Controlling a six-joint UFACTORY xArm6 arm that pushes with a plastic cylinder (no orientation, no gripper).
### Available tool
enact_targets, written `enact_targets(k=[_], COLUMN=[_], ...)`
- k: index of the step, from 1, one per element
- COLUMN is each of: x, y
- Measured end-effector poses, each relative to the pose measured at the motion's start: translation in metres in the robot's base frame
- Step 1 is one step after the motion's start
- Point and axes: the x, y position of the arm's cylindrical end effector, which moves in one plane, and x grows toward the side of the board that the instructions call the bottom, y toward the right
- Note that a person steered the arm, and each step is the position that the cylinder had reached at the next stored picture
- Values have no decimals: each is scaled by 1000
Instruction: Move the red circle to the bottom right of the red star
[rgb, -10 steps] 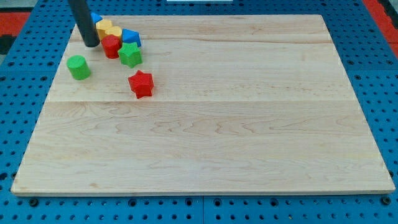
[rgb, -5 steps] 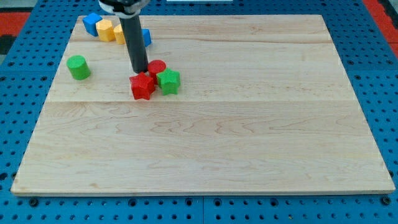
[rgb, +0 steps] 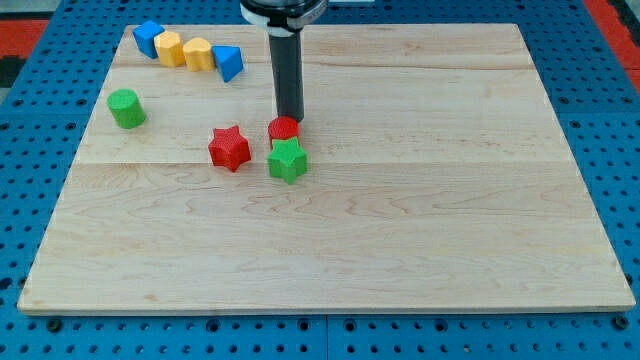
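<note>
Red circle (rgb: 284, 128) touches my tip (rgb: 290, 119) and green star (rgb: 287, 160).

pale wooden board (rgb: 420, 230) on blue pegboard (rgb: 20, 180), evenly lit.

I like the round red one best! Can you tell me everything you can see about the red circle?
The red circle is a small, squat round block, plain red all over, looking like smooth plastic. It sits flat on the wooden board, a little to the view's right of the red star, with a gap between them. My tip stands right at its upper edge. The green star sits just below it, apparently touching it.
</note>
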Motion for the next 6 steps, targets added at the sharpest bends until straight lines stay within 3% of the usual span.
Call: enact_targets(k=[3, 6], x=[54, 55], y=[46, -13])
